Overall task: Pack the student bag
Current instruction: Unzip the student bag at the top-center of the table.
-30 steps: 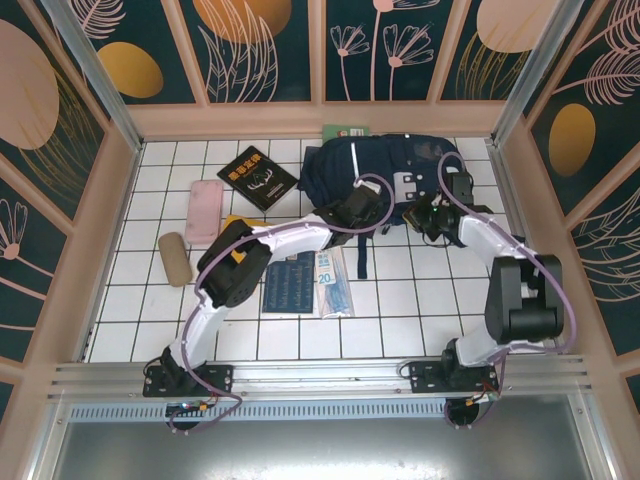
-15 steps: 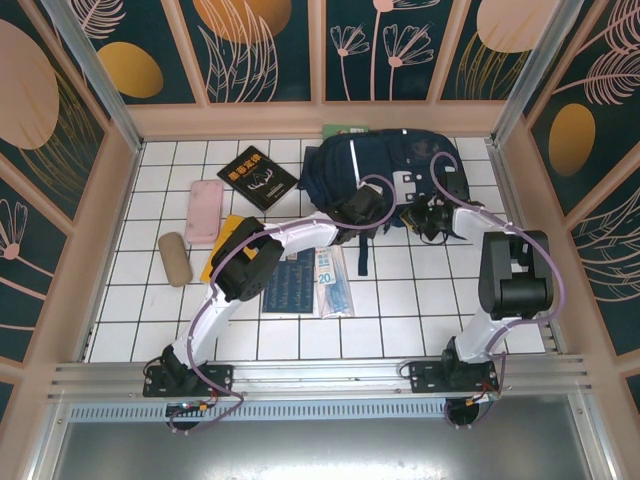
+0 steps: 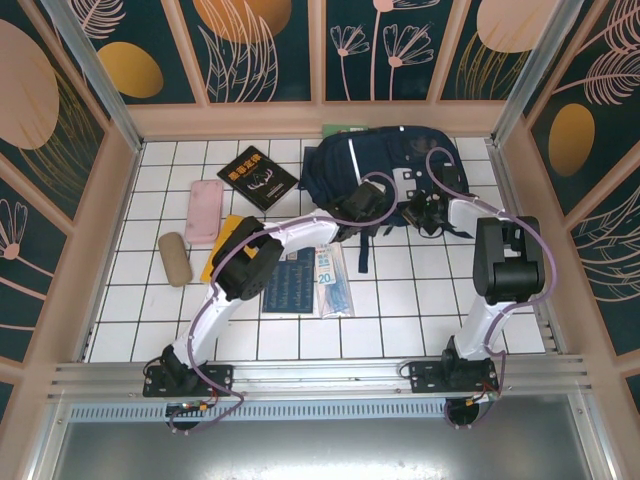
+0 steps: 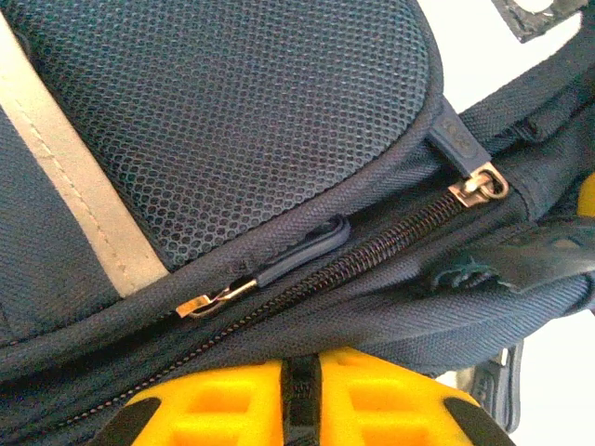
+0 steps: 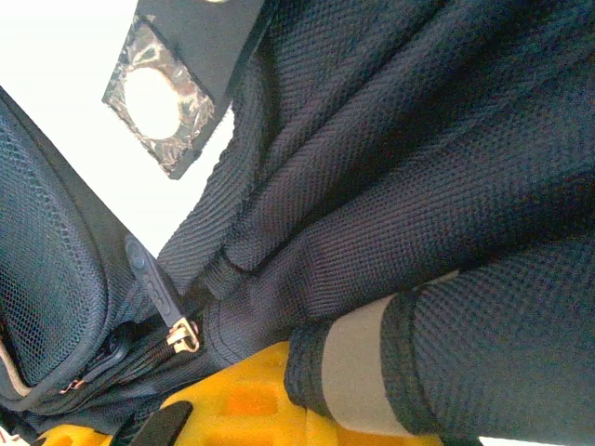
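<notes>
Status of packing, read from the live views.

1. The student bag (image 3: 395, 160) lies flat on the tiled worktop (image 3: 400, 300), upper centre-right of the overhead frame, against the back wall. In the left wrist view the zip (image 4: 372, 255) is closed along the whole stretch in sight, with one pull (image 4: 479, 181) at its right end and a second pull tab (image 4: 209, 302) lying flat lower left. I see no open compartment in any view.

2. The left gripper (image 4: 299, 400) sits at the bag's near edge, just below the zip. Its jaws are drawn almost together. Navy fabric lies across their tips, and I cannot tell whether any is pinched.

3. The right gripper (image 3: 425, 212) is at the bag's lower right edge, pressed into folded fabric and a white stripe. Its jaws are clenched. Whether fabric is caught between them I cannot tell.

4. Lying outside the bag are:
   - a black book (image 3: 257, 177), left of it
   - a pink case (image 3: 205, 210), further left
   - a tan pouch (image 3: 175, 258), lower left
   - a blue booklet (image 3: 290, 283), centre frame
   - a clear-wrapped packet (image 3: 334, 283), touching the booklet
   - a yellow item (image 3: 222, 232), partly under the left arm
   - a green object (image 3: 345, 130), behind the bag, partly hidden

Assessment: packing proper has not begun. Both arms are at the zip line, so I judge the step in hand to be opening the bag. Every item has yet to be loaded and the bag then closed.
</notes>
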